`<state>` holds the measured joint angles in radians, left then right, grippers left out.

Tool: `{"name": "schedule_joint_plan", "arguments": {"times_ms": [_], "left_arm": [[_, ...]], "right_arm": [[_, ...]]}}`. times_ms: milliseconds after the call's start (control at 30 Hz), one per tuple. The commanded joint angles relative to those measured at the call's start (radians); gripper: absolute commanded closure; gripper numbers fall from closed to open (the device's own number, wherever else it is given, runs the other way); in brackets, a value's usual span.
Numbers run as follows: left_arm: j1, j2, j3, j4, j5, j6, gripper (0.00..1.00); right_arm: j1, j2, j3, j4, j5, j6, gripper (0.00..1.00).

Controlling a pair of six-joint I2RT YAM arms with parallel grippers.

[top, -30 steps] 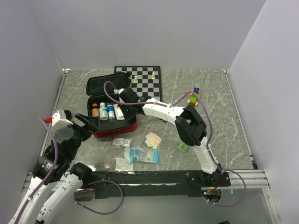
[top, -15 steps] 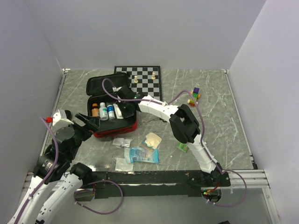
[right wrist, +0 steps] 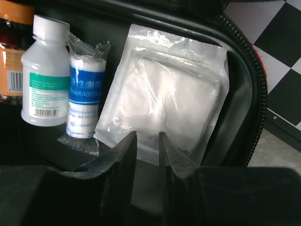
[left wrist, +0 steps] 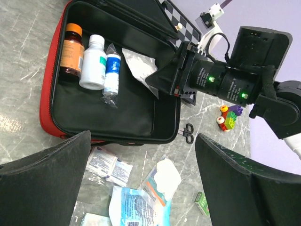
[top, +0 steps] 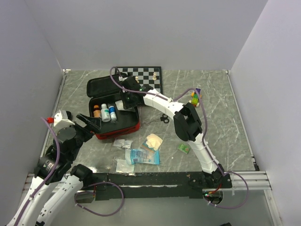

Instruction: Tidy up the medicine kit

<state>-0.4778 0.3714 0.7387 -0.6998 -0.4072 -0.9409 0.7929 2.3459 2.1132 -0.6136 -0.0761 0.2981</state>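
Red outside and black inside, the medicine kit (top: 117, 133) lies open on the grey marbled tabletop (top: 221, 122). It is in the far left part, just beside the chessboard (top: 149, 81). It is a soft square case with a zipper around its edge, and its lid is folded back on the far side.

Four things are in it, in one row along the far side:
- one brown bottle (left wrist: 71, 49) with an orange label
- one white bottle (right wrist: 46, 70) with a green band and a barcode
- one bandage roll (right wrist: 84, 92) in clear wrap
- one flat gauze packet (right wrist: 169, 99)

On the roll's blue label I read "X4000" after some Chinese characters. The print on the bottles is too small to read.

The right hand (right wrist: 147, 153) is over the near edge of the gauze packet, its fingers a little apart with nothing pinched between them. The left hand (left wrist: 142, 137) hangs near the kit's front side, fingers spread wide and holding nothing.

In front of the kit lie three small sachets (left wrist: 101, 162) and one blue and white packet (left wrist: 136, 207). To the right of the kit are one pair of scissors (left wrist: 188, 133), one green box (left wrist: 202, 203) and a little heap of coloured blocks (left wrist: 230, 117).
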Motion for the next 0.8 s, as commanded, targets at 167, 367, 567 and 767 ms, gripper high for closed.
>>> {"name": "schedule_joint_plan", "arguments": {"times_ms": [167, 367, 567, 767], "left_arm": [[-0.002, 0.004, -0.007, 0.042, 0.013, -0.007, 0.04], [-0.002, 0.003, -0.015, 0.059, 0.025, -0.012, 0.04], [-0.002, 0.011, -0.022, 0.082, 0.042, -0.007, 0.04], [-0.002, 0.032, -0.067, 0.137, 0.091, -0.018, 0.04]], "right_arm": [[-0.003, -0.243, -0.206, 0.123, -0.027, -0.019, 0.4], [-0.006, -0.447, -0.402, 0.153, 0.009, -0.013, 0.24], [-0.004, -0.692, -0.706, 0.187, 0.076, 0.007, 0.27], [-0.003, -0.832, -1.039, 0.218, 0.128, 0.026, 0.45]]}}
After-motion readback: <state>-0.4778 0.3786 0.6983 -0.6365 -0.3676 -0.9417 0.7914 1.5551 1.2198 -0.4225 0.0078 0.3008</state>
